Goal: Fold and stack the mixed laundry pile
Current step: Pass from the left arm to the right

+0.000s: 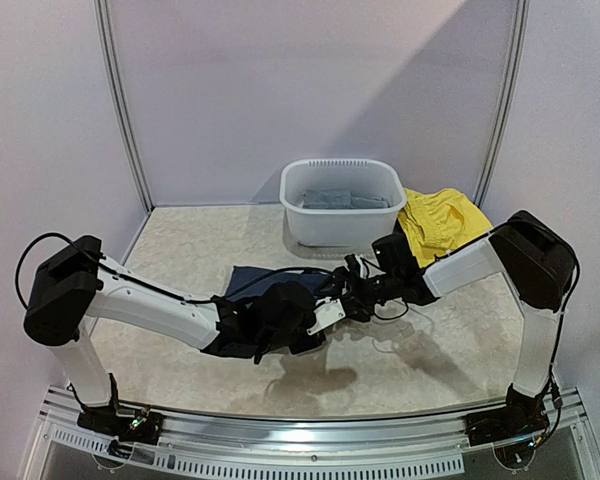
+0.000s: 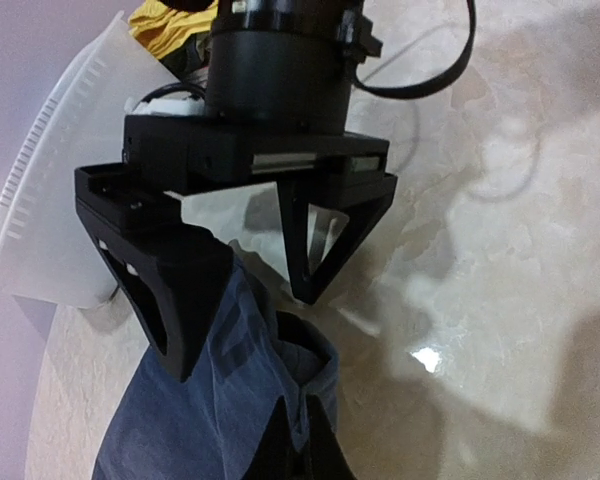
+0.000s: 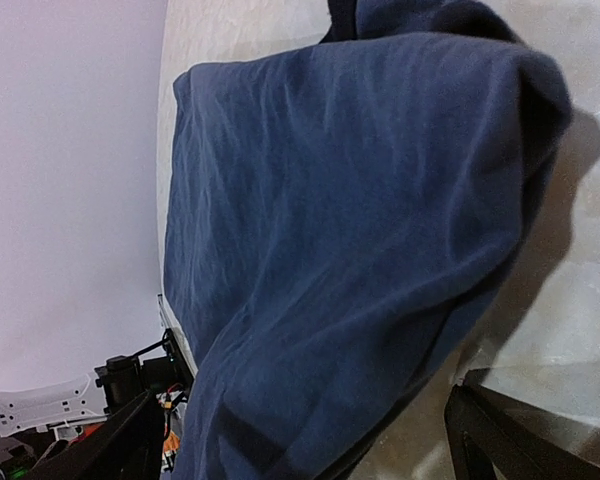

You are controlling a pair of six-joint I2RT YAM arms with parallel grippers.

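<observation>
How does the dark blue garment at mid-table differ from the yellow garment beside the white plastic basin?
The dark blue garment lies in the middle of the table; the yellow garment lies right of the white plastic basin. The left gripper is shut on the blue one; no gripper touches the yellow one. Both are soft cloth outside the basin.
</observation>
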